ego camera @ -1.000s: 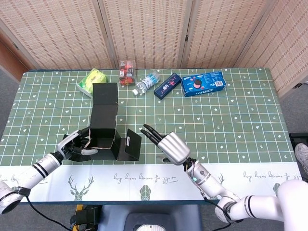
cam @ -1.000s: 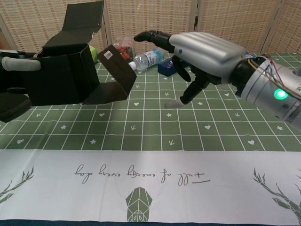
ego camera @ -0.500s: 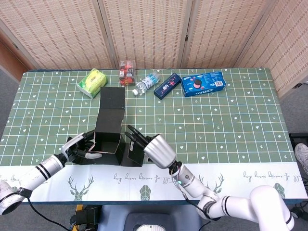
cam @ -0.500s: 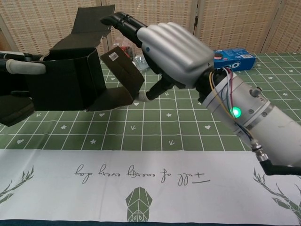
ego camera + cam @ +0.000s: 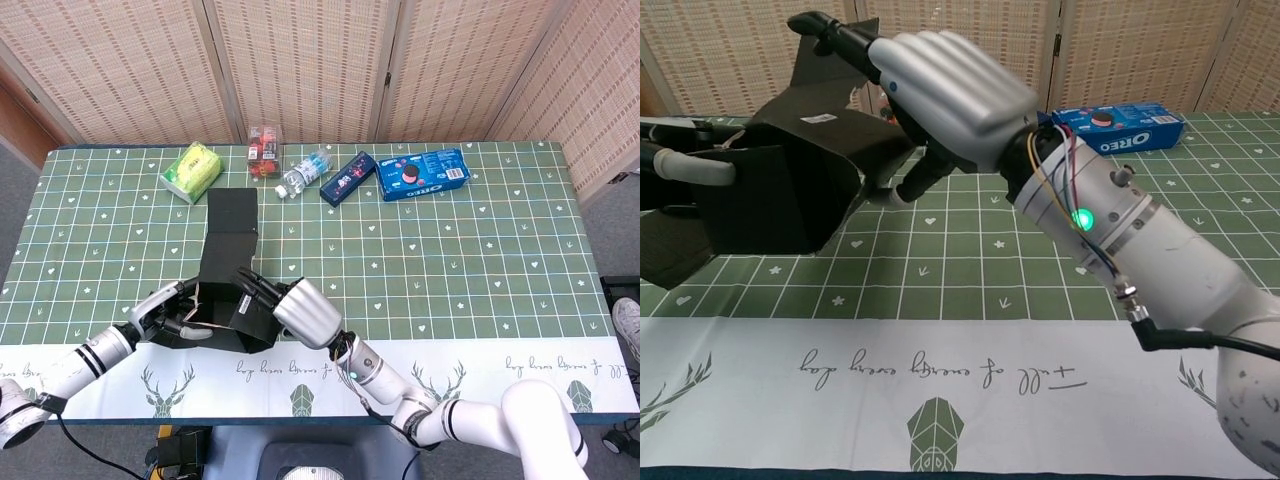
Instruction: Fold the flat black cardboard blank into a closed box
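Note:
The black cardboard box (image 5: 222, 300) lies half folded near the table's front edge, its long lid flap (image 5: 230, 225) stretching away from me. My left hand (image 5: 165, 312) grips the box's left side, thumb over the wall (image 5: 685, 168). My right hand (image 5: 302, 312) is stretched flat, fingers extended, and presses the right side flap (image 5: 250, 310) inward over the box's opening. In the chest view the right hand (image 5: 940, 95) reaches left across the top of the box (image 5: 770, 195), fingertips (image 5: 825, 25) past the flap. It holds nothing.
Along the far edge stand a green packet (image 5: 192, 170), a red snack box (image 5: 263, 150), a water bottle (image 5: 302, 175), a dark blue box (image 5: 348, 178) and an Oreo pack (image 5: 423, 173). A white printed strip (image 5: 960, 380) borders the table's front edge.
My right hand has swept left and pushed the right side flap from standing out to folded in over the box. The left hand keeps its hold.

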`<state>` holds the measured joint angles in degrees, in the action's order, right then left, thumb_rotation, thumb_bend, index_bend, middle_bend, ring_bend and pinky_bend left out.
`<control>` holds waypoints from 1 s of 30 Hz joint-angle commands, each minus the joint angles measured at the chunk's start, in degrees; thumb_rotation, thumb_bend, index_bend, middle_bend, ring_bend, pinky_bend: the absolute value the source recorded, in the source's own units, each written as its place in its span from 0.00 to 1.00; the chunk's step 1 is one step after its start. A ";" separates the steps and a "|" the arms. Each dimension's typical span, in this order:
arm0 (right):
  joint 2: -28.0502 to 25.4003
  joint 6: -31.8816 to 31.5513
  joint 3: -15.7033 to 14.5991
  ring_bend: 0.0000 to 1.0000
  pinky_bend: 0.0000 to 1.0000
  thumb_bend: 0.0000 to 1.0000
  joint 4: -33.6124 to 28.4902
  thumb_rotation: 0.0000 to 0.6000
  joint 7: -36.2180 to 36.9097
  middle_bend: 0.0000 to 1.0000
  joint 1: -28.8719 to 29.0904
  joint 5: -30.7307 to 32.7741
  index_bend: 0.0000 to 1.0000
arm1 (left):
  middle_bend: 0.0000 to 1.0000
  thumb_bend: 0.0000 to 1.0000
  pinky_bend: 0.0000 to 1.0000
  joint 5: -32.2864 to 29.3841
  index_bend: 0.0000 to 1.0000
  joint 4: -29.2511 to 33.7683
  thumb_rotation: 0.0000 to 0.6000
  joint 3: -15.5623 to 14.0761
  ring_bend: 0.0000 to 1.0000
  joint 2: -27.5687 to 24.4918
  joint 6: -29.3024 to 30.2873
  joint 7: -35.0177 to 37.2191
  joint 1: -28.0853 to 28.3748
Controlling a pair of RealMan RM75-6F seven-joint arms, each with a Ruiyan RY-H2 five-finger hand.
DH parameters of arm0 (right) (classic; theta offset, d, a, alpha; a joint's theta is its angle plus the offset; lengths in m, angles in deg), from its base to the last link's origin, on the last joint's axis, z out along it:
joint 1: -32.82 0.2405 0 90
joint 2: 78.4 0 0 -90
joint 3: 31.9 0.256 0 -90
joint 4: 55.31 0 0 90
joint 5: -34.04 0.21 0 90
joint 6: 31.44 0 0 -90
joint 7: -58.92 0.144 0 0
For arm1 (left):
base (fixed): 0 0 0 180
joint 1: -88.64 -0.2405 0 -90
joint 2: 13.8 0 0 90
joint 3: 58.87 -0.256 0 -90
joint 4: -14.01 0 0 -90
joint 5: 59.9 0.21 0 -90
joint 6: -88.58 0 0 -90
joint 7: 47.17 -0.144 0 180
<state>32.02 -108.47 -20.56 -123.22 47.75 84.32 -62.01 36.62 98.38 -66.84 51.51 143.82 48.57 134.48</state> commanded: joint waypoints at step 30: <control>-0.37 8.19 -2.43 0.78 1.00 0.09 4.03 1.00 1.31 0.28 3.99 -1.05 0.21 | 0.27 0.11 0.92 -1.14 0.20 -6.19 1.00 -0.30 0.65 9.22 -0.55 -13.63 -1.53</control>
<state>31.31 -100.53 -22.41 -119.92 48.63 88.36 -62.84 35.71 93.07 -67.21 59.71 143.27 35.87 133.30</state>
